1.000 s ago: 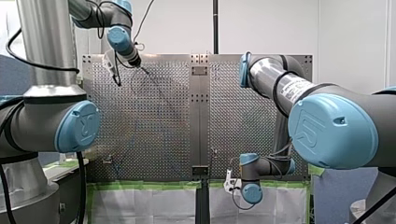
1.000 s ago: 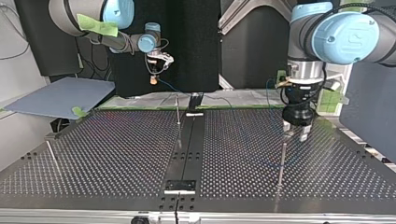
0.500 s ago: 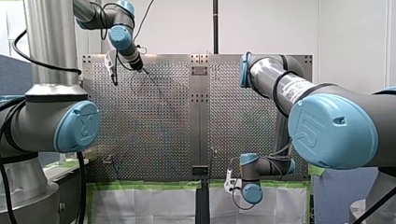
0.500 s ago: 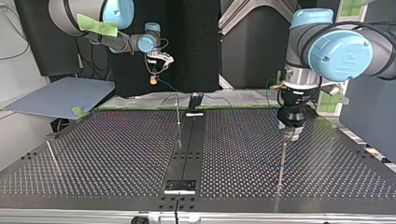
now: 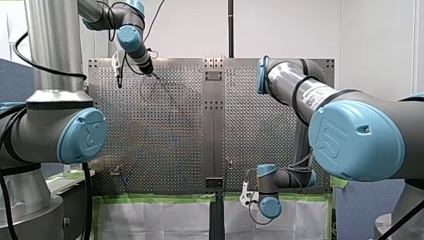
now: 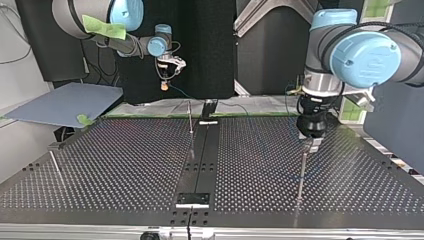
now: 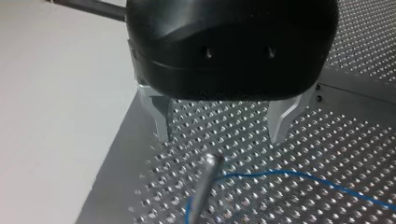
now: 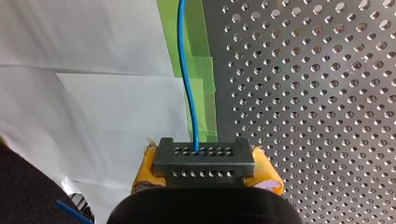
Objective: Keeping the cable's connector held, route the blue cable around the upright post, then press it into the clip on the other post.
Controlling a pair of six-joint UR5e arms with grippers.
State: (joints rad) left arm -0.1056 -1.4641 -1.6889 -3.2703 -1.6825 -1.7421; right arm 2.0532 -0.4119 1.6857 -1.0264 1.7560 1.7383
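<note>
Right end effector [image 8: 204,164]: yellow pads closed on the grey connector [image 8: 204,156], whose long axis lies crosswise between the pads; it hangs beyond the far edge of the tabletop [image 6: 125,165], at the top view's left. Blue cable [image 8: 186,84]: leaves the connector's face and runs straight ahead of the pads, over green tape [image 8: 205,70] beside the perforated plate. Left end effector [image 7: 219,133]: metal fingers [image 7: 161,116] spread wide, holding nothing, poised just above the tip of an upright post [image 7: 205,182]. There the cable curves across the tabletop near the post's foot, roughly along the line joining the two fingertips; whether it wraps the post cannot be told
</note>
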